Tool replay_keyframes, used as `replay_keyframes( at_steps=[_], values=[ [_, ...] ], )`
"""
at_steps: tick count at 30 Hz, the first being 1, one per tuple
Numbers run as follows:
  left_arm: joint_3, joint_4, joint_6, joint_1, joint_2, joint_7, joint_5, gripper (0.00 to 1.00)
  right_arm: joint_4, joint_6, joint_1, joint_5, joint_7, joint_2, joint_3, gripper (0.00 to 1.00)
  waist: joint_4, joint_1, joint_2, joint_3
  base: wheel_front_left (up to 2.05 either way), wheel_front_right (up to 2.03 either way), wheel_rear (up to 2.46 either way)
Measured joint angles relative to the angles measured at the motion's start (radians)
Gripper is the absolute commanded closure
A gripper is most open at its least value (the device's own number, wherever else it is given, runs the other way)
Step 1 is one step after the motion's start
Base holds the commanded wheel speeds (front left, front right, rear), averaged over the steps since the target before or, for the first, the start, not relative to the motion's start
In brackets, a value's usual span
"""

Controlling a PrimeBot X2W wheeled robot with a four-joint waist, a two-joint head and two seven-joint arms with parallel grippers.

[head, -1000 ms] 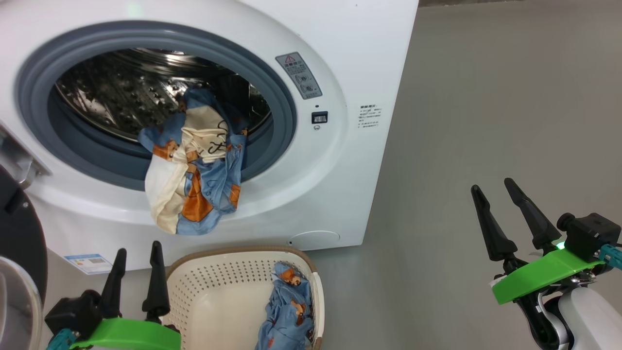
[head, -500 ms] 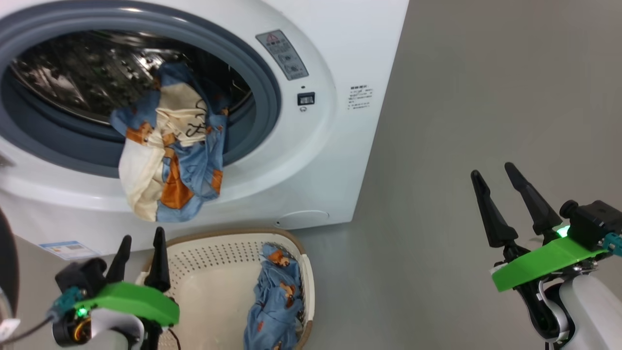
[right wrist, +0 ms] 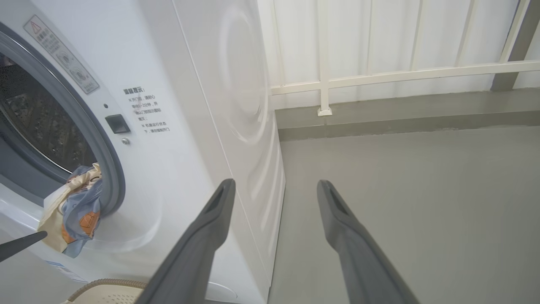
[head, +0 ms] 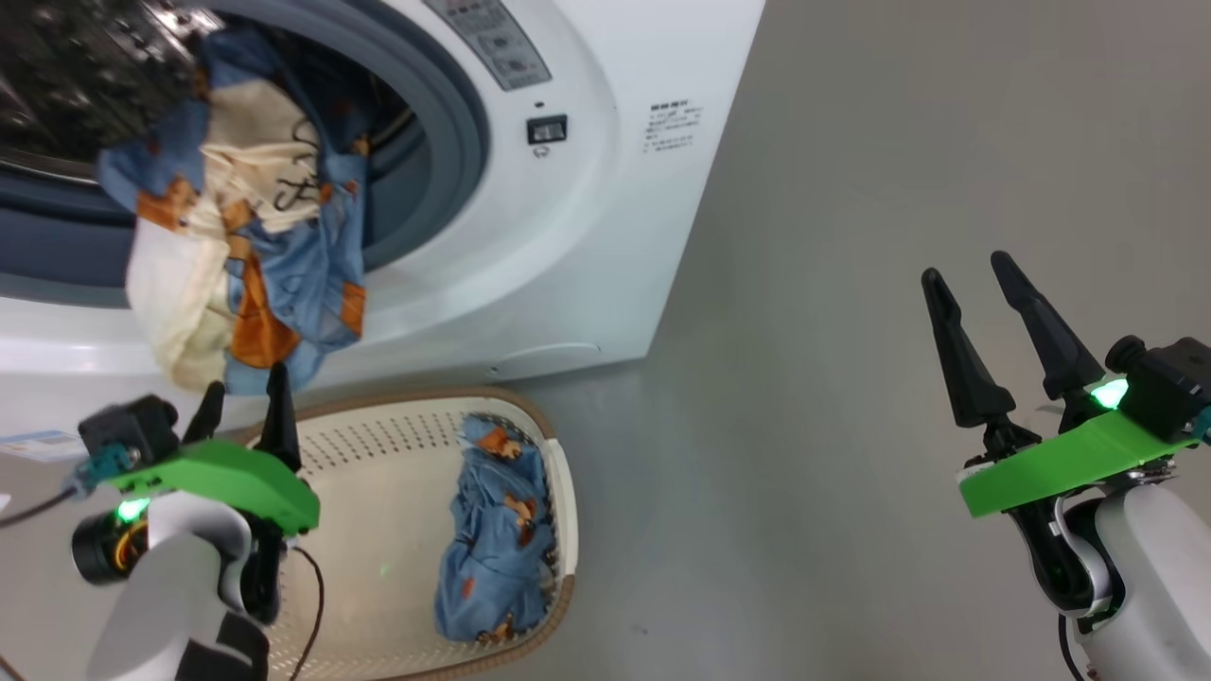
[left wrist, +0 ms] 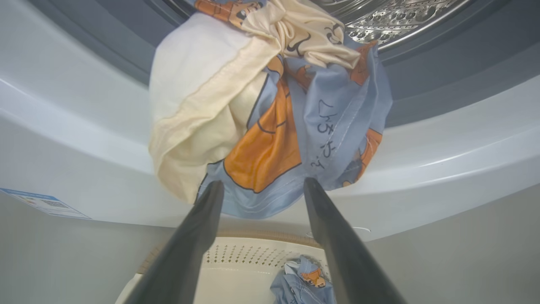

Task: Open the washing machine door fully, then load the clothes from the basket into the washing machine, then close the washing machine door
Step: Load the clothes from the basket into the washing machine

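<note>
The white washing machine (head: 587,189) stands with its drum open; its door is out of view. A bundle of the clothes (head: 236,265), blue with orange bears and a cream piece, hangs over the grey gasket and down the front. Another blue garment (head: 492,530) lies in the cream basket (head: 378,445) on the floor below. My left gripper (head: 241,392) is open, its tips just under the hanging bundle (left wrist: 270,126), nothing between its fingers (left wrist: 202,228). Far to the right, my right gripper (head: 965,265) is open and empty over the floor.
Grey floor (head: 851,284) stretches right of the machine. A white railing and panelled wall (right wrist: 379,76) stand behind. A blue label sticker (head: 28,443) sits low on the machine's front. The basket's rim (right wrist: 105,287) lies close below the machine.
The head camera has swung, so the machine and basket sit further left and higher. My left arm has lowered, bringing its open fingers under the hanging bundle. The right gripper has moved a little.
</note>
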Motion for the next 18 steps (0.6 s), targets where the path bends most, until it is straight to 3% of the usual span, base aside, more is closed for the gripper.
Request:
replay_keyframes(
  at_steps=[9,18],
  values=[
    [-0.058,0.106,-0.007,-0.12,0.025,-0.018,-0.02,0.0,-0.012,0.0,-0.028,-0.002,0.0,0.016,-0.004,0.0,-0.041,0.0001,0.0,0.086,0.0,0.0,0.0],
    [-0.1,0.124,-0.007,-0.154,0.029,-0.042,-0.052,0.0,-0.012,0.0,-0.028,-0.009,0.0,0.033,-0.014,0.0,-0.081,0.0,0.0,0.121,0.0,0.0,0.0]
  ],
)
